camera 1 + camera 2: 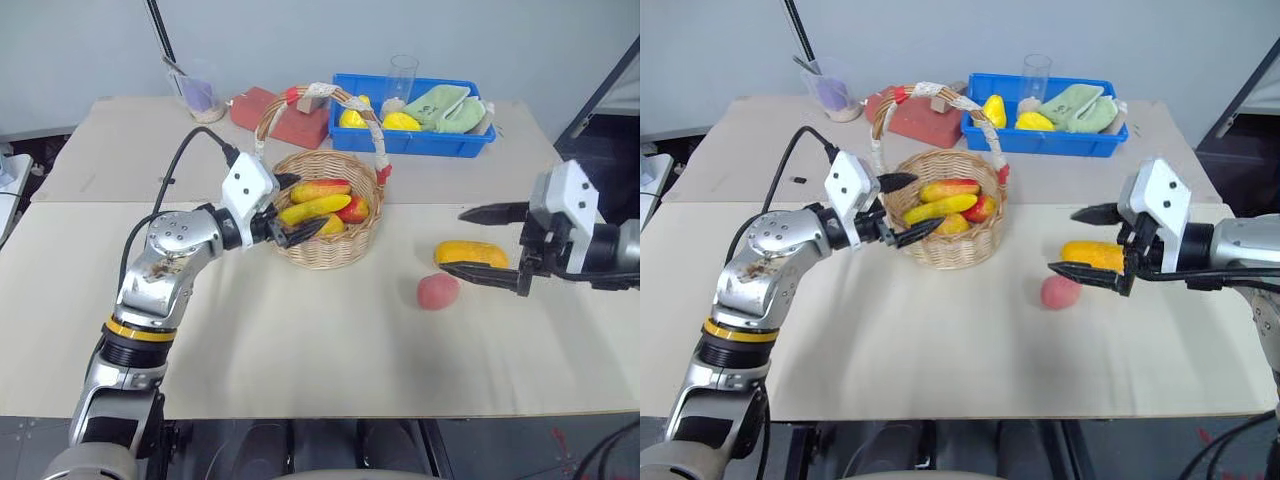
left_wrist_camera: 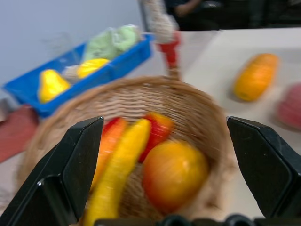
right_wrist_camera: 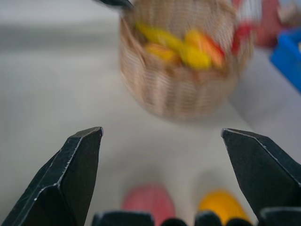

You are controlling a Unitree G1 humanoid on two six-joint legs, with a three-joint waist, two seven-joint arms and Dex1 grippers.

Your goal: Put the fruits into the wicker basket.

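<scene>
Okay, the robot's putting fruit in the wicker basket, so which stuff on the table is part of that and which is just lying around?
Part of the job:
wicker basket
fruit in it
mango
pink peach

Lying around:
blue bin with yellow fruits
glass
red block
plastic cup

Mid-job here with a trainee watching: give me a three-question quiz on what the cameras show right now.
1. True or false: the left claw, over the round tan wicker basket, is shut on a fruit.
2. Which two fruits lie on the beige table outside that basket?
A. oblong orange-yellow mango and small pink peach
B. two yellow pears
C. a red apple and a banana
3. Fill in: the right claw stands ____ beside the mango.

Key: 1 false, its fingers stand apart with nothing between them. 2 A. 3 open.
</scene>
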